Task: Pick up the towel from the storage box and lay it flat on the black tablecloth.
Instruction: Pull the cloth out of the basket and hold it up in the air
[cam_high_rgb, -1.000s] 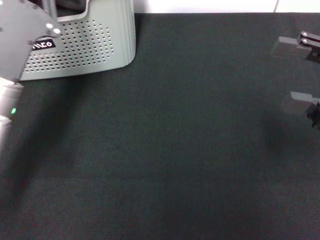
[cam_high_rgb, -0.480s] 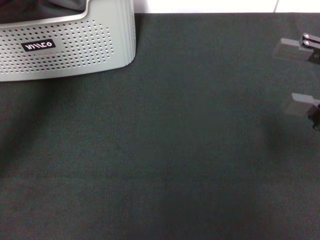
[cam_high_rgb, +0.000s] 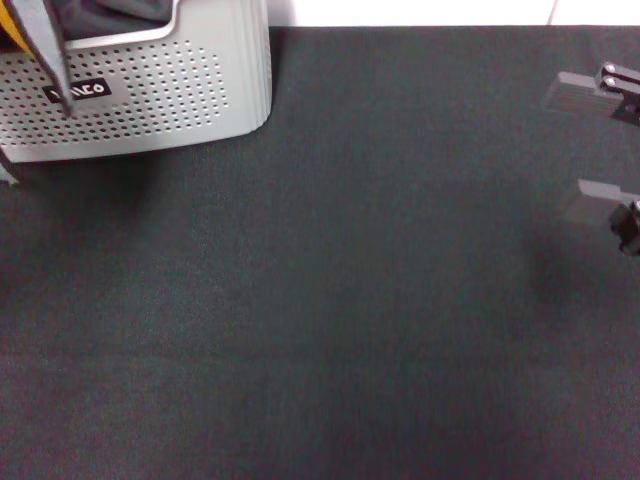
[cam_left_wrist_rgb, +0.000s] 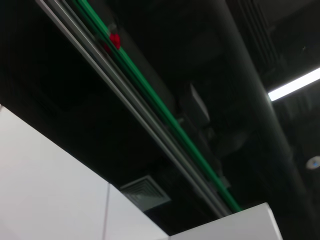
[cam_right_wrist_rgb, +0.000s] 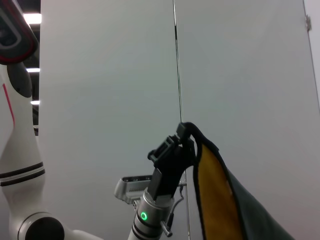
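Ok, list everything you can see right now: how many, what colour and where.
towel: one, grey-teal with a yellow-orange side and black edging, hanging from the left gripper by the storage box
storage box: one, light grey, perforated, far left on the black tablecloth
black tablecloth: one, black, spread across most of the head view
wall: white, beyond the tablecloth's far edge
left gripper: one, black, raised, shut on the towel's top
right gripper: one, grey fingers, open, over the tablecloth's right edge

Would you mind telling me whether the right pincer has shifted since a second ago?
No, the right pincer stays open at the black tablecloth's right edge.
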